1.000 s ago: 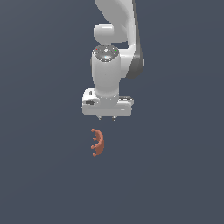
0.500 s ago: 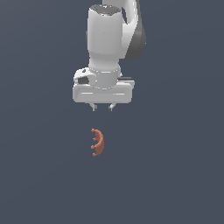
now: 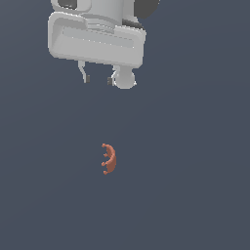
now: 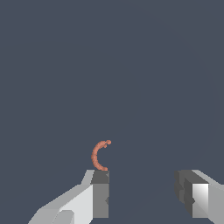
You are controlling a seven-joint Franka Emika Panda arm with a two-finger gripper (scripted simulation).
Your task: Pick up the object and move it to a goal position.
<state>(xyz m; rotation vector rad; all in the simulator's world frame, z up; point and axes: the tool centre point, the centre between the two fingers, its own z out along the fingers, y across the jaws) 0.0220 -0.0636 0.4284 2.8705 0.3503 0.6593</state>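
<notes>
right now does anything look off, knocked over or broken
Nothing stands out. The reddish-orange crescent piece lies intact on the plain dark surface, and the gripper hangs open above it, not touching it.

No readable text or markings anywhere

The reddish-orange crescent piece (image 3: 109, 158) lies alone on the flat dark grey floor (image 3: 195, 185), with bare surface on every side. The gripper (image 3: 99, 78) hangs well above it, jaws spread wide, nothing between them and the piece.
</notes>
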